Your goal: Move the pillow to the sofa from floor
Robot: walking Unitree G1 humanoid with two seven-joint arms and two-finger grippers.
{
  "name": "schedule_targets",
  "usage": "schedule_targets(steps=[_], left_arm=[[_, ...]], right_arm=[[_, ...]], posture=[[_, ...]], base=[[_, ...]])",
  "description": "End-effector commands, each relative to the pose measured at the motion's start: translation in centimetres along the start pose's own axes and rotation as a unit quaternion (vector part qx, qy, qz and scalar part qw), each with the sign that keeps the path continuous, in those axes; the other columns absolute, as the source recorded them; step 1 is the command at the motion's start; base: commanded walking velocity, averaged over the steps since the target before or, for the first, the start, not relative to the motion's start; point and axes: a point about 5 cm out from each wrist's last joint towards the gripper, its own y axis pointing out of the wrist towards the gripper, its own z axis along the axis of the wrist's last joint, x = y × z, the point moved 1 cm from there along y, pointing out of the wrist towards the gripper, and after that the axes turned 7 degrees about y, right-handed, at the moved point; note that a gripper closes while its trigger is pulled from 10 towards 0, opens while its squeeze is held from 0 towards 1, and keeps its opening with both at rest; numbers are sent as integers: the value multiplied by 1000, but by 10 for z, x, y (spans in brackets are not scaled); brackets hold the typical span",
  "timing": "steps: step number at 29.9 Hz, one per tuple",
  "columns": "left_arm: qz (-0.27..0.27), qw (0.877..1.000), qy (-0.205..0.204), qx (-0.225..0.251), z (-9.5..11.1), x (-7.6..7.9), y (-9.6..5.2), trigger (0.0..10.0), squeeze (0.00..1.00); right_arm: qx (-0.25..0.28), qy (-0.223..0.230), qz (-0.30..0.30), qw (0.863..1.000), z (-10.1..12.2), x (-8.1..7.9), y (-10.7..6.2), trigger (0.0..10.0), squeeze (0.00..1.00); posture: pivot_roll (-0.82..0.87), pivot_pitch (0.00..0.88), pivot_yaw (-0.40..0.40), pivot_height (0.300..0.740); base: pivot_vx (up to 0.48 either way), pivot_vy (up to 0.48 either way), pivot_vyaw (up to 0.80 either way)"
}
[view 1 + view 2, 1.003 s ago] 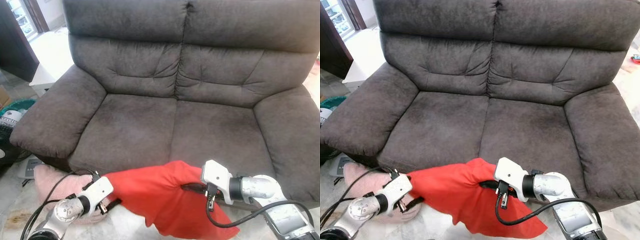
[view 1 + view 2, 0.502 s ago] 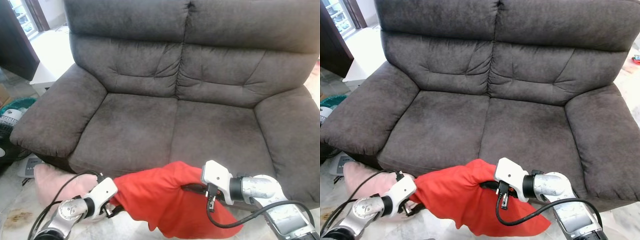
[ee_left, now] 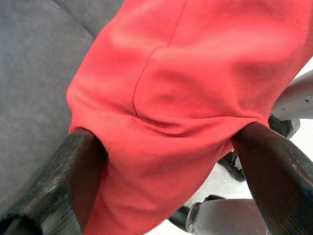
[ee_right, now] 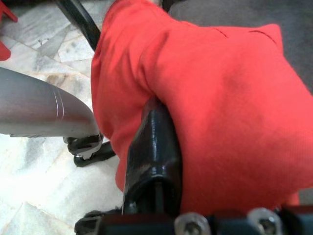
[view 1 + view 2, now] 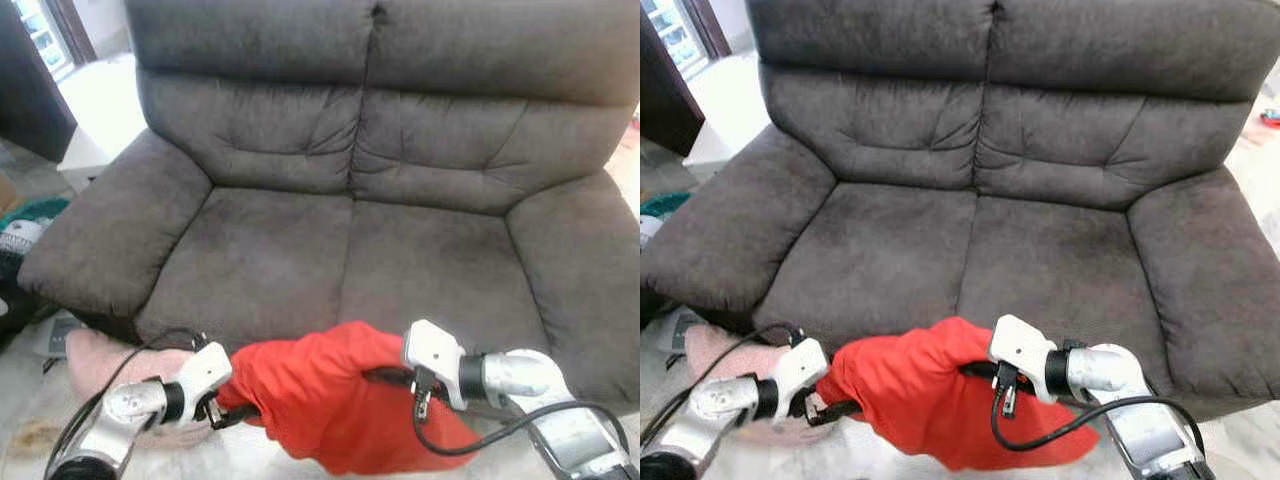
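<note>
A red pillow hangs in front of the dark grey sofa's front edge, held between both arms. My left gripper is shut on its left end; in the left wrist view both black fingers pinch the red cloth. My right gripper is shut on the pillow's right side, with one finger pressed deep into the fabric. The sofa seat behind the pillow is bare.
A pink cushion lies on the marble floor under the sofa's left armrest. A white cabinet stands at the back left. Black cables loop from both wrists.
My left gripper has moved right and slightly up with the pillow's left end, bunching the pillow into a tighter lump. The right arm has stayed put.
</note>
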Motion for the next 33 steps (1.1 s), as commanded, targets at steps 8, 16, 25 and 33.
schedule_targets(steps=[8, 16, 25, 33], left_arm=[[-97, 993, 34, -51, 9, 13, -26, 10000, 0], [-138, 982, 59, -110, 14, 18, -43, 10000, 0], [10, 983, 157, -92, 46, -21, -53, 10000, 0], [20, 996, 73, -51, 30, -7, -44, 10000, 0]], right_arm=[[48, -37, 10, 998, 24, -2, 4, 10000, 0], [45, -37, 7, 998, 23, 0, 4, 10000, 0], [33, -34, -1, 999, 16, 1, 3, 10000, 0], [32, -34, 1, 999, 17, 2, 5, 10000, 0]], posture=[[146, 65, -15, 740], [147, 65, -12, 740], [153, 72, -13, 740], [154, 75, -14, 740]], base=[[0, 0, 0], [0, 0, 0], [0, 0, 0], [0, 0, 0]])
